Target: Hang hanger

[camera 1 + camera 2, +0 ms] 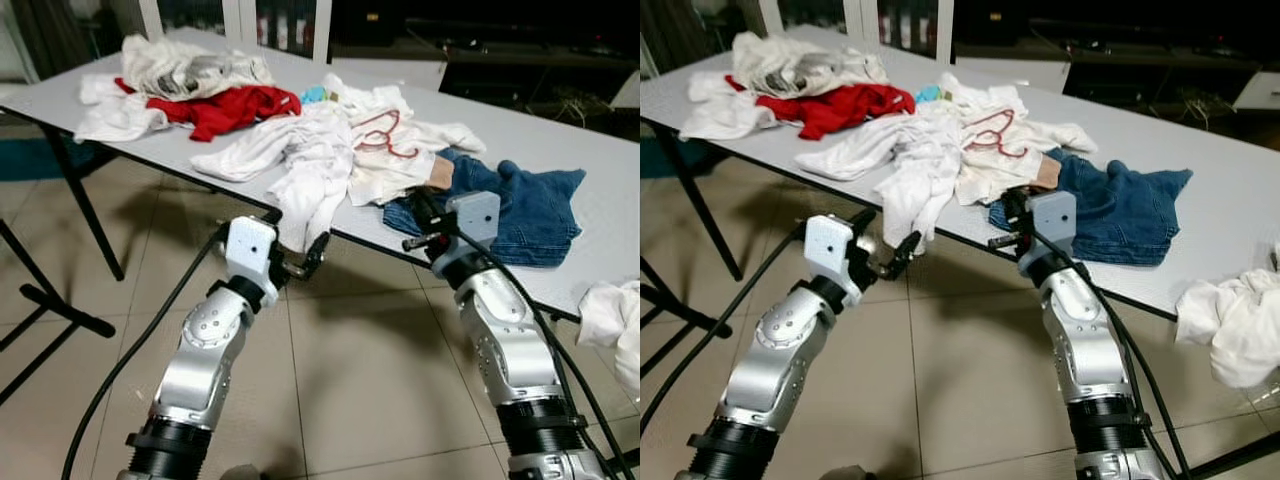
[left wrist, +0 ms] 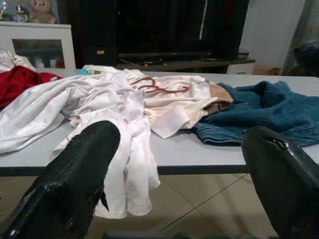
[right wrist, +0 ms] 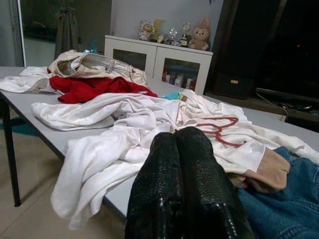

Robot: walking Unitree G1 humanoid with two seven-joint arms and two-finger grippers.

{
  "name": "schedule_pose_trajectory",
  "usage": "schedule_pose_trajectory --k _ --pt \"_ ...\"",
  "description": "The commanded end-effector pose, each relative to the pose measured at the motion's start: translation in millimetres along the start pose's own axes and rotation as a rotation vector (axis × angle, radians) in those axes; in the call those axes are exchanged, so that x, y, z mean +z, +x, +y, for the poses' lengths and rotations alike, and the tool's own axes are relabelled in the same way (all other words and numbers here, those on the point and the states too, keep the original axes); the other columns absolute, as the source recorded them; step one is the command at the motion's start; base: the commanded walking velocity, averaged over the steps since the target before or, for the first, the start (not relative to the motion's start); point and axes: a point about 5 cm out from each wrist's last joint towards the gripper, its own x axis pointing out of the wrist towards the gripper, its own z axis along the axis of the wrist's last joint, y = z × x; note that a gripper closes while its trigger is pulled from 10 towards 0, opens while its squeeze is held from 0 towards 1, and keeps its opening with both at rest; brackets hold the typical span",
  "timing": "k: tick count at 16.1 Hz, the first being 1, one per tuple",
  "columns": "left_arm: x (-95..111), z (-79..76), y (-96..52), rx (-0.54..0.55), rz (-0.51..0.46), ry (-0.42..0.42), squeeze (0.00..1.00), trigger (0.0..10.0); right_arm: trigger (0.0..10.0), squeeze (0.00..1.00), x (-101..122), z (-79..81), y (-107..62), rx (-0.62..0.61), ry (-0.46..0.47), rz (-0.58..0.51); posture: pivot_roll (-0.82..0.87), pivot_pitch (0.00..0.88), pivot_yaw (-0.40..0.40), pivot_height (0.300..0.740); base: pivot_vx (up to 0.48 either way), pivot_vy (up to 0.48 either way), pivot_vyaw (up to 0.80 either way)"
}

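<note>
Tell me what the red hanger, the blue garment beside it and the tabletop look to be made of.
Hanger: thin and smoothly curved in uniform red, likely plastic or coated wire; which, the pictures cannot settle.
Blue garment: denim by its look, heavy mottled blue cloth with thick folds.
Tabletop: smooth, matte pale grey sheet with a dark edge, probably laminate.

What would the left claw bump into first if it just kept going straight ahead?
Probably nothing on the table; it would pass above the clothes towards the TV stand behind. The open left gripper points about level, well above the table top, though depth is hard to judge.
</note>
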Motion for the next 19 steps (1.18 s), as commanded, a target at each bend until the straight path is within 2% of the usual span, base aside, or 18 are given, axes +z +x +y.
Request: schedule_pose_trajectory --k 1,7,19 --pt "1.8 -2.5 1.5 -0.007 -0.005 0.009 0.00 10.0 10.0 0.00 2.3 -4.1 0.6 -0.010 0.006 -0.013 0.02 0.000 -0.057 0.740 0.000 0.000 0.00" --pt "2.6 -2.8 2.5 -0.002 -0.013 0.003 0.00 10.0 10.0 0.00 5.9 -8.2 6.0 -0.006 -0.002 -0.021 0.03 0.000 -0.060 0.740 0.000 0.000 0.00" --pt "2.8 -1.0 3.6 0.001 -0.006 -0.003 0.00 10.0 10.0 0.00 6.9 -2.5 13.5 0.052 -0.006 -0.018 0.03 0.000 -0.056 0.740 0.000 0.000 0.00"
